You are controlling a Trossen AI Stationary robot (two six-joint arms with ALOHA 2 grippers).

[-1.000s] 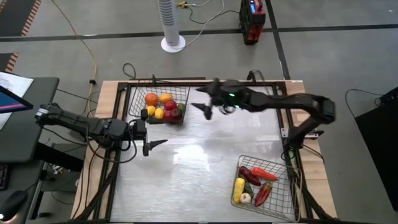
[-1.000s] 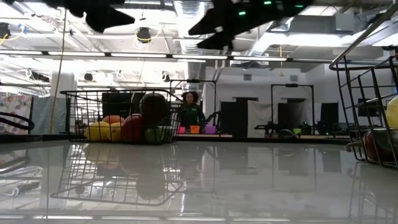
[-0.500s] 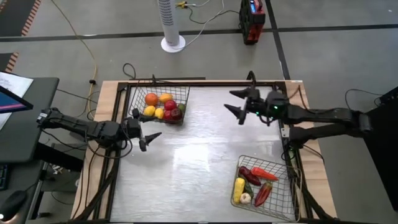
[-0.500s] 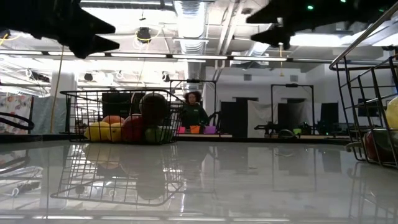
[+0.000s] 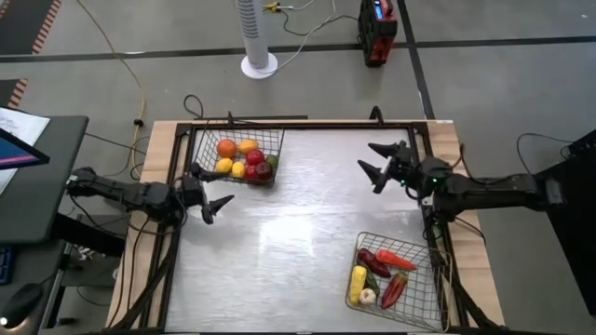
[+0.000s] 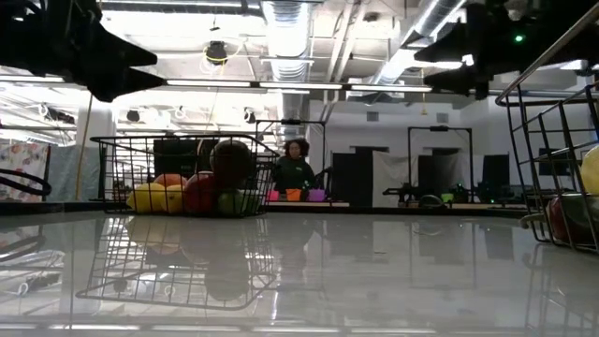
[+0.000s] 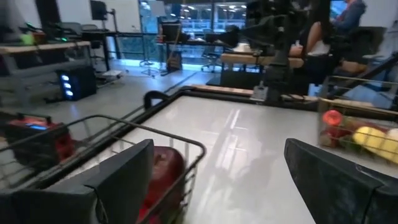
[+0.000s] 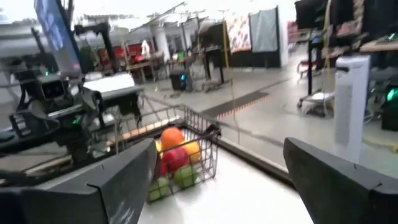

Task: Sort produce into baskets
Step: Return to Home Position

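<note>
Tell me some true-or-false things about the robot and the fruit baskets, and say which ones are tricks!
1. The left pincer and the right pincer are both open and hold nothing. True.
2. The orange lies on the bare table. False: it sits in the round-fruit basket at the far left corner.
3. The white garlic shares the other basket with long red vegetables. True.
4. The right pincer hangs over that other basket. False: it is over bare table, beyond the basket.
</note>
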